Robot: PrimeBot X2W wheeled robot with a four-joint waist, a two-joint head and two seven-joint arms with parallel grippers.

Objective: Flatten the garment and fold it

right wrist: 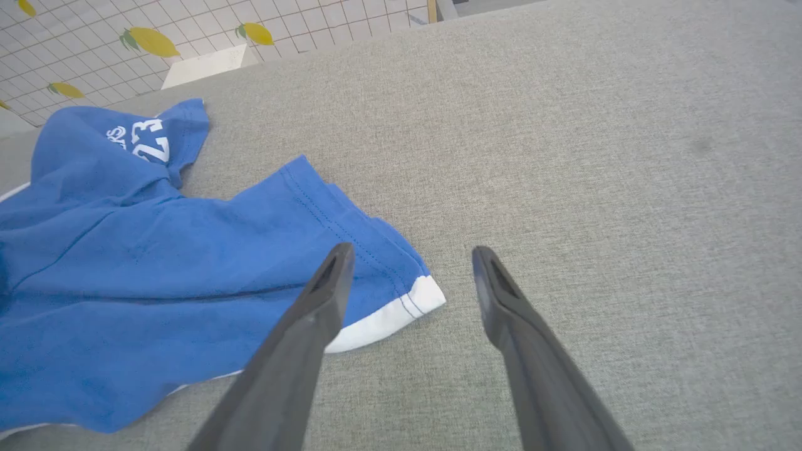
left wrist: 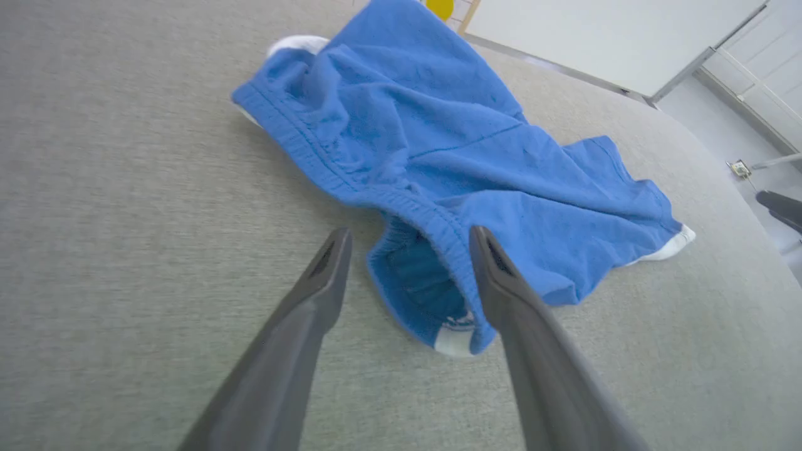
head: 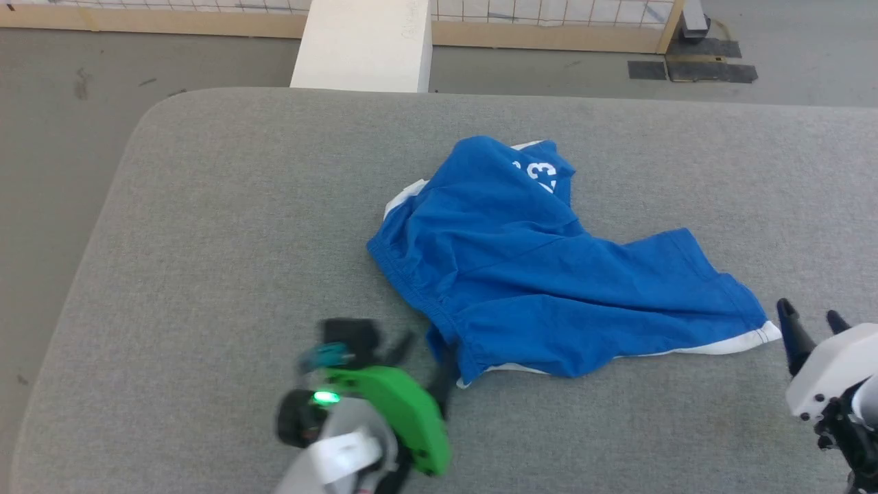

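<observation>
The garment (head: 542, 274), bright blue shorts with white trim and a white number, lies crumpled on the grey padded table (head: 240, 226). Its gathered waistband (left wrist: 413, 207) faces my left gripper (left wrist: 410, 241), whose open fingers straddle the waistband's near corner just above it. In the head view that left gripper (head: 425, 360) sits at the garment's lower left edge. My right gripper (right wrist: 412, 257) is open and holds nothing, hovering just right of the white-edged leg corner (right wrist: 401, 313). The right gripper (head: 809, 319) stands beside that corner in the head view too.
A white block (head: 363, 44) stands past the table's far edge, before a wooden-framed tiled barrier (head: 549, 14). Grey floor (head: 62, 137) lies left of the table. Bare table surface stretches to the left and to the right of the garment.
</observation>
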